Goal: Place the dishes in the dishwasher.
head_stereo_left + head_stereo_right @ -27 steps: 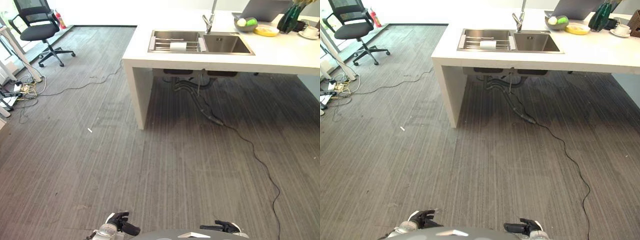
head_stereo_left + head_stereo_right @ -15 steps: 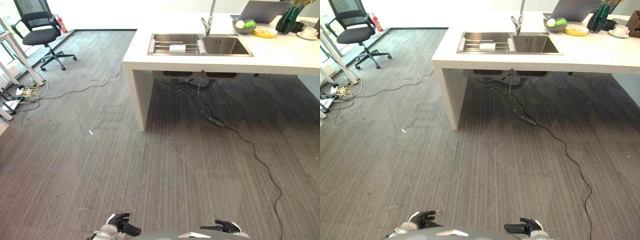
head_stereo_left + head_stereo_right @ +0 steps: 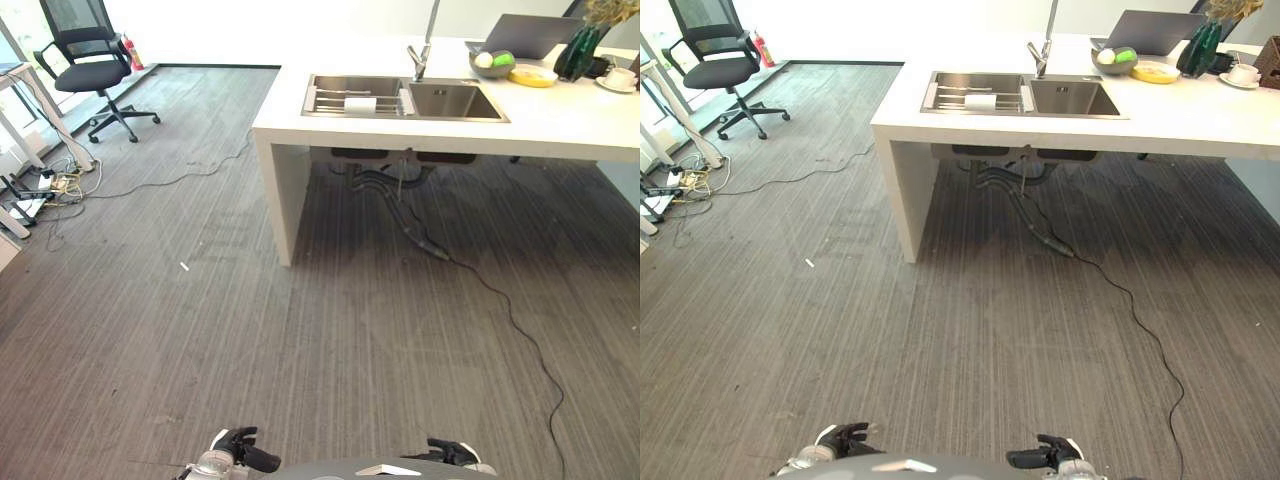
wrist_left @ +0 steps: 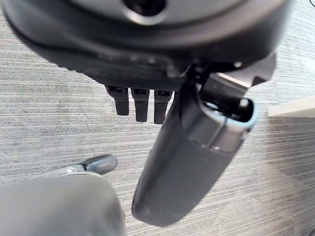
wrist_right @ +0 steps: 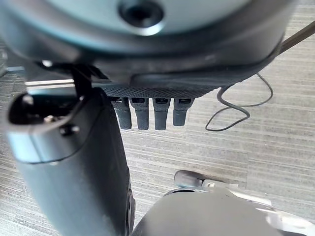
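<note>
**Both hands low and empty, dishes far off on the counter**

The left hand and right hand sit at the bottom edge of the eye views, low over the grey carpet. Each wrist view shows its own hand with fingers straight and relaxed, thumb standing out, nothing held: fingers of the left, fingers of the right, with carpet past them.

The task's things lie well ahead on the white counter. A double sink is set into it; its left basin holds a wire rack with a white item on it (whether cup or roll I cannot tell). A tap stands behind the sink. To the right are a grey bowl with fruit, a yellow plate, a green vase, a cup on its saucer, and a laptop behind.

Between robot and counter the carpet is open, apart from a black cable that runs from the pipes under the sink across the floor towards the right. Off to the left are an office chair, a red extinguisher and a tangle of wires by a desk leg
</note>
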Motion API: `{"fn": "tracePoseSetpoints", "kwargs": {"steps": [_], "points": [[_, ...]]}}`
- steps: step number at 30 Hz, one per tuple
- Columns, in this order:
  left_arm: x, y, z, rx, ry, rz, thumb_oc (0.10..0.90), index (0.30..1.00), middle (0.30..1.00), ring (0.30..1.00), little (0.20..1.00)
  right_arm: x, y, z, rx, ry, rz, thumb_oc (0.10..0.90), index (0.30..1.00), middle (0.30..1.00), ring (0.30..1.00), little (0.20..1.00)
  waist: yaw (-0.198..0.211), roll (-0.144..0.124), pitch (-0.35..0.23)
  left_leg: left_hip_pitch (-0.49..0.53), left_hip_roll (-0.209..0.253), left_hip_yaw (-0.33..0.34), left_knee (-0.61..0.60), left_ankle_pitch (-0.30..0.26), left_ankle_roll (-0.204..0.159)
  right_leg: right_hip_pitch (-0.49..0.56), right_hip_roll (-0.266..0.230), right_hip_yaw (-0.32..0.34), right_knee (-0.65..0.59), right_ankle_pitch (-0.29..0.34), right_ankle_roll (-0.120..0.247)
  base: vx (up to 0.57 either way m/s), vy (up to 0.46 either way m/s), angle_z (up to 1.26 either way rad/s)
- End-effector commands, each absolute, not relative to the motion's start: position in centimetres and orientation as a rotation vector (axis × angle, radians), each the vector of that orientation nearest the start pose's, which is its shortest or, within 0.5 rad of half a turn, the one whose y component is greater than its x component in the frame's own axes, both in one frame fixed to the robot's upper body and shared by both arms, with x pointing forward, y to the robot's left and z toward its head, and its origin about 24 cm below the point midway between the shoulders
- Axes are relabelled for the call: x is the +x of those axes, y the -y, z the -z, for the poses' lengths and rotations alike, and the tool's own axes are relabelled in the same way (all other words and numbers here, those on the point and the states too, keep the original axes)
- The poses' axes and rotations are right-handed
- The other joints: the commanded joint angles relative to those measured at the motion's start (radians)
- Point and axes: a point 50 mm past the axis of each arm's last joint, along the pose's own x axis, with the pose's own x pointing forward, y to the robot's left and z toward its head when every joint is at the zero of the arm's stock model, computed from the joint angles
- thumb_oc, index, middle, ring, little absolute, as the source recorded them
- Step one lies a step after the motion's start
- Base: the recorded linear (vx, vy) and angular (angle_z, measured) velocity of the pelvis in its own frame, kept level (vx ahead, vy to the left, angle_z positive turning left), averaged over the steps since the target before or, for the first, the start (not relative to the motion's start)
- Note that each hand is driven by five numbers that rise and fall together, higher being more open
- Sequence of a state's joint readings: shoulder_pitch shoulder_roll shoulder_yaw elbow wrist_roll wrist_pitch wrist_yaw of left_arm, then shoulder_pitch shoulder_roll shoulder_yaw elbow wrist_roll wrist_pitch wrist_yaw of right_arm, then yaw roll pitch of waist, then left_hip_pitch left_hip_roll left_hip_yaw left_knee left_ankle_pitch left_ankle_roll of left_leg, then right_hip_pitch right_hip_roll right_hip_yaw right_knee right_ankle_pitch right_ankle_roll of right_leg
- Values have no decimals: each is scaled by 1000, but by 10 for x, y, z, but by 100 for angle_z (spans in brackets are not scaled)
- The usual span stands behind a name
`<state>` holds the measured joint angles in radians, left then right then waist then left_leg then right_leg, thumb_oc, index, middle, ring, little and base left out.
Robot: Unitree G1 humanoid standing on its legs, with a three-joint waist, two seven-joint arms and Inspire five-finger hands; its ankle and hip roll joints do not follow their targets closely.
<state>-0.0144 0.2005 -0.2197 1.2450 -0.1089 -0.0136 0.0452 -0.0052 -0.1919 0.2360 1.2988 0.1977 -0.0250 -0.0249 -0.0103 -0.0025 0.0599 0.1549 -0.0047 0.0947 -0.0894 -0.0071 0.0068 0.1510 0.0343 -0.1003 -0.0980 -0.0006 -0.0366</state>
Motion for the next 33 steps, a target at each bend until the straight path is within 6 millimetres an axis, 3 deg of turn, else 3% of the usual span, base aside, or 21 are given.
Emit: {"fn": "tracePoseSetpoints", "kwargs": {"steps": [1,7,9,11,13,14,15,16,18,19,20,21,24,25,27,30,31,32,33], "points": [[107,-190,166,235,-1181,16,800,900,900,900,900,97,202,166,-148,-1191,61,800,900,900,900,900,7,-19,-12,-24,-2,10,2,4,-50,-7,-73,-2,18,-12,143,0,0,0],[103,-191,167,249,-1205,16,800,900,900,900,900,96,200,167,-153,-1198,50,800,900,900,900,900,6,-19,-11,-25,-3,13,2,3,-48,-8,-73,-1,19,-12,144,0,0,0],[93,-197,169,236,-1247,-26,800,900,900,900,900,98,201,167,-165,-1202,58,800,900,900,900,900,12,-22,-7,-39,-3,3,2,5,-44,-24,-73,20,16,-3,148,23,36,-1],[96,-202,168,233,-1236,-51,800,900,900,900,900,102,203,165,-167,-1186,69,800,900,900,900,900,16,-26,1,-47,-8,-13,2,6,-35,-34,-79,29,33,-6,146,18,61,-6],[104,-204,166,245,-1213,-55,800,900,900,900,900,107,204,164,-160,-1168,86,800,900,900,900,900,12,-27,14,-60,-11,-21,2,11,-30,-69,-83,19,89,-22,143,-46,57,4],[110,-207,163,255,-1196,-62,800,900,900,900,900,113,208,162,-140,-1149,124,800,900,900,900,900,7,-24,31,-70,-8,-28,2,11,-22,-121,-77,3,202,-51,146,-44,59,16],[110,-207,163,255,-1196,-62,800,900,900,900,900,113,208,161,-140,-1149,124,800,900,900,900,900,7,-25,30,-71,-9,-28,2,11,-22,-125,-78,3,208,-54,146,-44,75,11],[112,-210,163,260,-1193,-68,800,900,900,900,900,116,209,160,-124,-1139,142,800,900,900,900,900,5,-23,39,-73,-7,-30,2,11,-14,-162,-79,0,305,-58,154,12,73,12],[114,-214,161,262,-1187,-83,800,900,900,900,900,122,210,158,-93,-1112,161,800,900,900,900,900,-11,-14,62,-58,-1,-41,2,0,-3,-249,-70,2,480,-29,174,75,96,5],[114,-216,161,261,-1186,-90,800,900,900,900,900,126,210,157,-86,-1098,163,800,900,900,900,900,-22,-12,74,-40,3,-49,2,-12,-4,-298,-60,13,510,-8,182,163,58,5],[113,-217,161,265,-1190,-94,800,900,900,900,900,127,210,156,-96,-1094,151,800,900,900,900,900,-26,-13,81,-23,3,-54,2,-23,-7,-333,-64,10,499,11,185,377,7,10],[112,-217,162,271,-1198,-93,800,900,900,900,900,129,211,156,-114,-1091,144,800,900,900,900,900,-39,-12,86,11,-2,-62,2,-50,-15,-390,-94,-10,410,45,177,323,-16,7],[112,-216,162,262,-1200,-96,800,900,900,900,900,129,215,155,-111,-1088,163,800,900,900,900,900,-54,-5,96,40,1,-76,2,-73,-22,-411,-113,-28,353,76,175,312,-59,10],[120,-212,160,251,-1179,-86,800,900,900,900,900,126,217,155,-93,-1087,183,800,900,900,900,900,-97,-6,114,80,0,-110,2,-103,-40,-476,-144,-21,229,132,193,415,-85,18],[123,-210,160,245,-1173,-84,800,900,900,900,900,121,219,156,-80,-1102,200,800,900,900,900,900,-129,7,120,113,19,-131,2,-135,-55,-493,-151,16,144,159,212,469,-80,40],[121,-209,161,223,-1183,-98,800,900,900,900,900,110,223,159,-63,-1138,226,800,900,900,900,900,-148,11,106,153,20,-143,2,-164,-62,-502,-156,11,130,176,220,293,-65,52],[119,-210,161,216,-1193,-113,800,900,900,900,900,104,225,161,-50,-1156,242,800,900,900,900,900,-165,12,88,175,19,-148,2,-183,-64,-493,-147,37,131,178,215,650,-204,56],[113,-209,163,192,-1214,-129,800,900,900,900,900,100,229,161,-42,-1172,266,800,900,900,900,900,-163,25,55,204,42,-156,2,-164,-74,-465,-130,15,116,204,195,629,-232,40],[114,-207,163,172,-1211,-135,800,900,900,900,900,99,233,161,-36,-1174,279,800,900,900,900,900,-168,31,35,210,58,-160,2,-92,-89,-444,-120,3,108,208,182,570,-219,67]]}}
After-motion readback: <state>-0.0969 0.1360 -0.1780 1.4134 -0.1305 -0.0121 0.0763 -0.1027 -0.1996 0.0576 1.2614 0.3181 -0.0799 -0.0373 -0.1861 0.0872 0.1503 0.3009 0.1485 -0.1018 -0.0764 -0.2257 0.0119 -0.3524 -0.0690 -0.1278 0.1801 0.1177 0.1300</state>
